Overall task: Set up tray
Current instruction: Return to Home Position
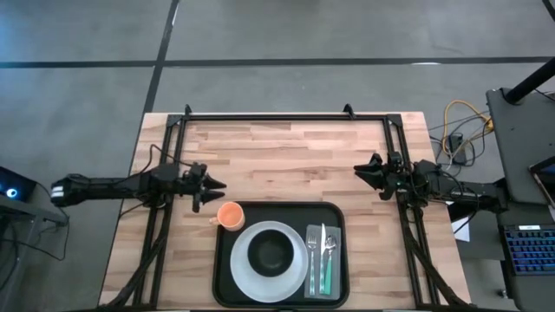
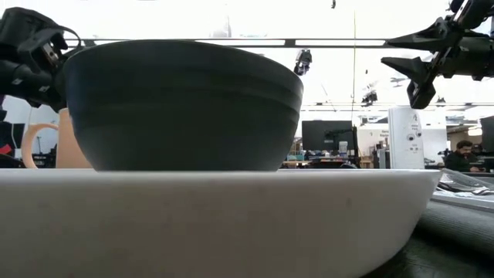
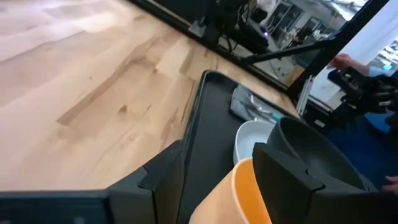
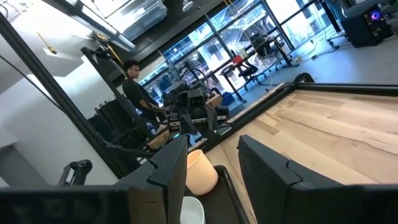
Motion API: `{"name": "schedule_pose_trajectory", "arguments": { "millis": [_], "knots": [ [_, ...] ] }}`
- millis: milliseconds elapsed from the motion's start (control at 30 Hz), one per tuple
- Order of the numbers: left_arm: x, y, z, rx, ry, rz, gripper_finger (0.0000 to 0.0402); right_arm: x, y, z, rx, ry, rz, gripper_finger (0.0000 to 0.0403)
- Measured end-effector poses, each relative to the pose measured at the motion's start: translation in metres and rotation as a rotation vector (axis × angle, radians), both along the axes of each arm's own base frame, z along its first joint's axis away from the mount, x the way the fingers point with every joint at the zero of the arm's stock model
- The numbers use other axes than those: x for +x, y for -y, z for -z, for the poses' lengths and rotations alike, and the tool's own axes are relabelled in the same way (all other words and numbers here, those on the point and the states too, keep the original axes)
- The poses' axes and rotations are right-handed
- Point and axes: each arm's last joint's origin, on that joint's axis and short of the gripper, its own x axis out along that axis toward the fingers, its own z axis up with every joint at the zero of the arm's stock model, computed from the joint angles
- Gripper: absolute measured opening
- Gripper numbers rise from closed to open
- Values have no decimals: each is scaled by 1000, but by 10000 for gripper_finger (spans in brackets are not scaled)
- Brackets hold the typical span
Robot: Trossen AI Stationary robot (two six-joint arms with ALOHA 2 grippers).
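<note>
over the wood-grain table (image 1: 286,147), left gripper (image 1: 217,185) and right gripper (image 1: 362,172) hover, fingers parted, near the rounded black tray (image 1: 286,212).

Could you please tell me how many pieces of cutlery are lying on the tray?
3, side by side on the grey napkin at the tray's right end: the fork nearest the white plate, the knife in the middle, the spoon outermost. None seems hidden.
</note>
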Motion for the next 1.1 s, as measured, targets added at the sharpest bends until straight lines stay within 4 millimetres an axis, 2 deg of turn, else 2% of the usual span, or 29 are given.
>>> {"name": "schedule_pose_trajectory", "arguments": {
  "millis": [500,1100],
  "knots": [
    [4,-1,11,-13,-111,0,171,0,0,0,0,0,0,135],
    [5,-1,14,-17,-143,0,171,0,0,0,0,0,0,134]
  ]
}}
